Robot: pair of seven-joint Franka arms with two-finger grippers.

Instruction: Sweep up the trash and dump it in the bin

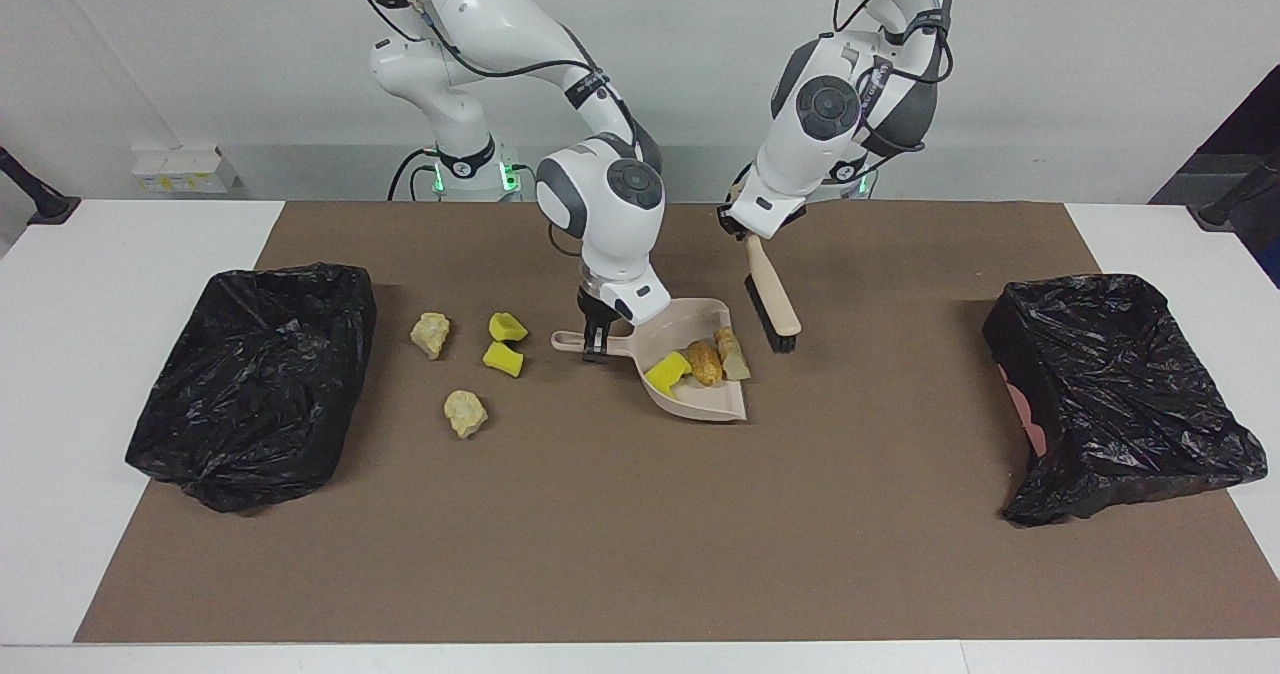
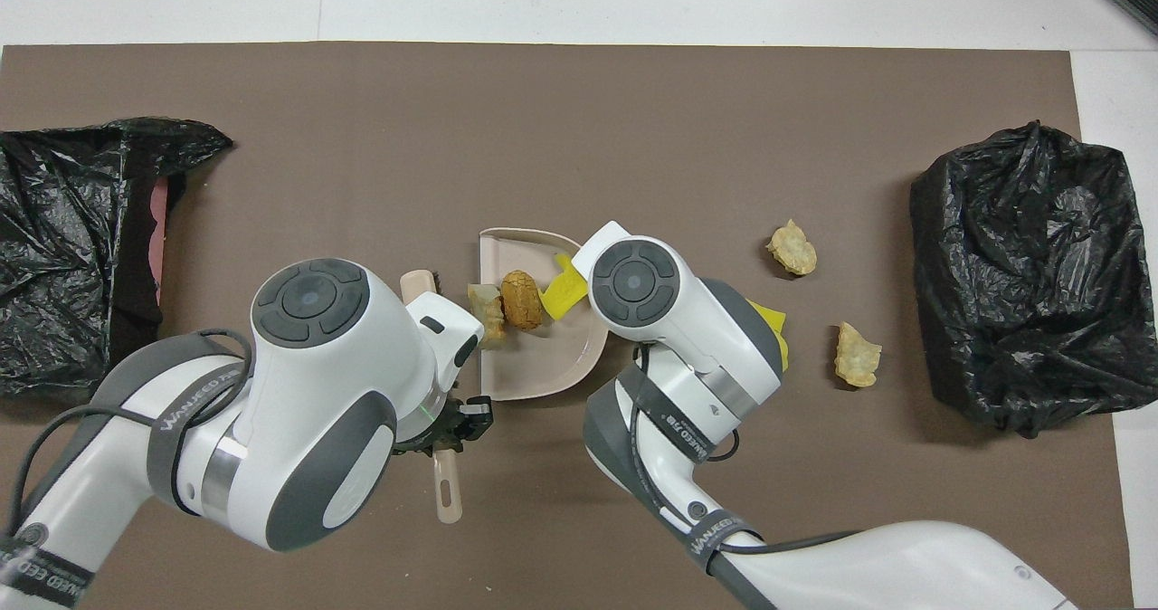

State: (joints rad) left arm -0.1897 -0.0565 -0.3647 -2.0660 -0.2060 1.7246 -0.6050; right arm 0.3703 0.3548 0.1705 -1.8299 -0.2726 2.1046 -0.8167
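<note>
While gripped at its handle by the right gripper (image 1: pixel 596 339), jaws closed on it, dustpan (image 1: pixel 700 374) held mid-bench just above the brown mat (image 1: pixel 620 534), loaded with a yellow block (image 1: pixel 667 371), a brown lump (image 1: pixel 705 362) and a pale scrap (image 1: pixel 733 356). Brush (image 1: pixel 772 299) just beside the pan, toward the left arm's end, tilted, bristles down, handle top clamped in the left gripper (image 1: pixel 752 226). Four scraps (image 1: pixel 465 412) loose on the mat toward the right arm's end. Black bin (image 1: pixel 255 379) at that end; another bin (image 1: pixel 1120 394) at the left arm's end.
</note>
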